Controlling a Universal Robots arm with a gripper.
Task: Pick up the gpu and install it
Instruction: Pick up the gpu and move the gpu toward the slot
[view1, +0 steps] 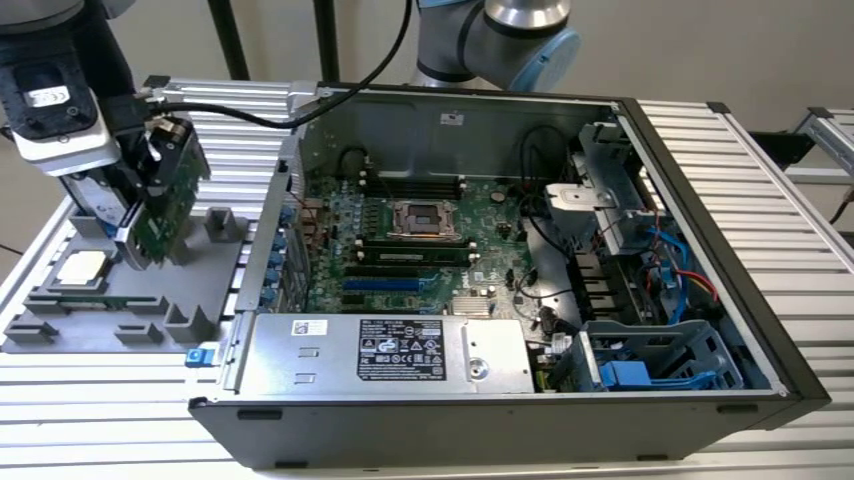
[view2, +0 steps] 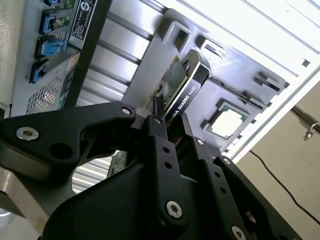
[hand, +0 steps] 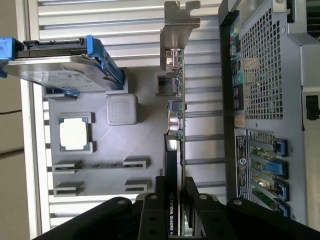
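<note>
Tool (hand: 176, 192), clamped around gpu (hand: 175, 120) (held upright)

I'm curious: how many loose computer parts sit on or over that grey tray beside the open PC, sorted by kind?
gpu, clamped in the gripper: 1
hard drive with blue rails: 1
CPU chip: 1
RAM stick: 1
Total: 4

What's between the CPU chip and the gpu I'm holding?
In the first wrist view, a raised square gray block of the tray lies between the CPU chip and the gpu, which the gripper holds.
</note>
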